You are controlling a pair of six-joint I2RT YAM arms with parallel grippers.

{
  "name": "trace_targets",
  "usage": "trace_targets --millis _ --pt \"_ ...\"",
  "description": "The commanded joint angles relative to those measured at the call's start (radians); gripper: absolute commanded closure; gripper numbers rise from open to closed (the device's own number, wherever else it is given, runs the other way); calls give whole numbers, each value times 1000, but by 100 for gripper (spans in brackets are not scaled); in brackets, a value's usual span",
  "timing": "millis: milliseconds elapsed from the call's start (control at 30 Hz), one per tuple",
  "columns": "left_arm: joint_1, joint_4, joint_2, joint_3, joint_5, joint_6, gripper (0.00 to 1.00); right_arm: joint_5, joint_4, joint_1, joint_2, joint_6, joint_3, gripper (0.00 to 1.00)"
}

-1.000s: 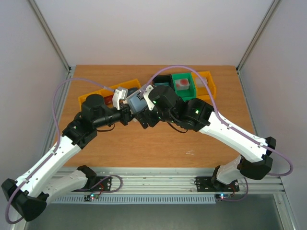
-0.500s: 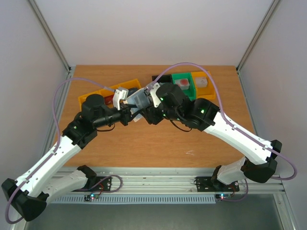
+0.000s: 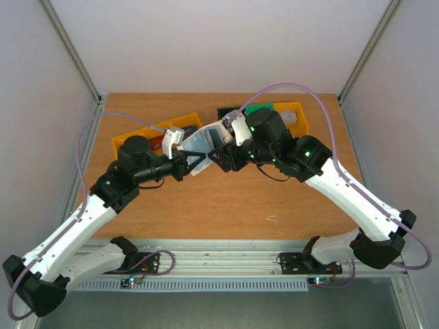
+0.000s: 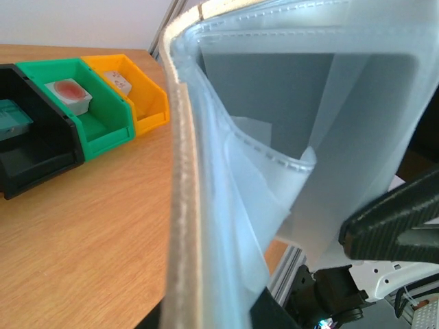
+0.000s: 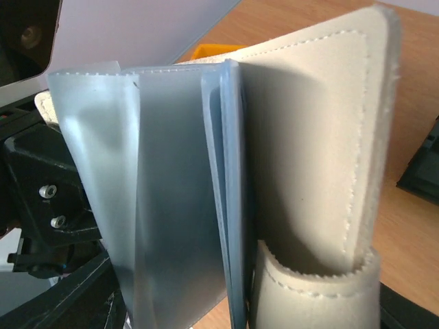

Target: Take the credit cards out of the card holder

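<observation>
The card holder (image 3: 199,142) hangs in the air between both arms, spread open, beige outside and blue-grey inside. My left gripper (image 3: 184,155) is shut on its left panel; in the left wrist view the beige edge and translucent pockets (image 4: 274,137) fill the frame. My right gripper (image 3: 223,139) is partly open on the other side. In the right wrist view the beige panel (image 5: 309,137), its strap and the blue-grey leaves stand between my fingers. The credit cards are hidden; I only see thin bluish edges (image 5: 232,205) between the leaves.
Behind the holder a row of bins stands on the wooden table: yellow bins (image 3: 130,141) at left, a black bin (image 3: 228,112), a green bin (image 3: 265,107) and a yellow bin (image 3: 296,116) at right. In the left wrist view the green bin (image 4: 89,113) holds a small pack.
My right gripper has partly closed on the holder and moved right, pulling the panels wider apart. The left gripper has stayed in place, still gripping.
</observation>
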Motion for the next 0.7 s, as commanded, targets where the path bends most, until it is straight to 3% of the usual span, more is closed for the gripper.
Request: trace_targets --millis 0,200,667 --pt "-4 44 -34 -1 33 29 100 -17 -3 -20 -9 21 -1 30" --pt "-4 44 -36 -4 34 32 100 -51 -22 -49 -21 27 -8 42" --pt "-4 -6 -44 -5 61 78 100 -282 -87 -144 -69 -25 -17 45"
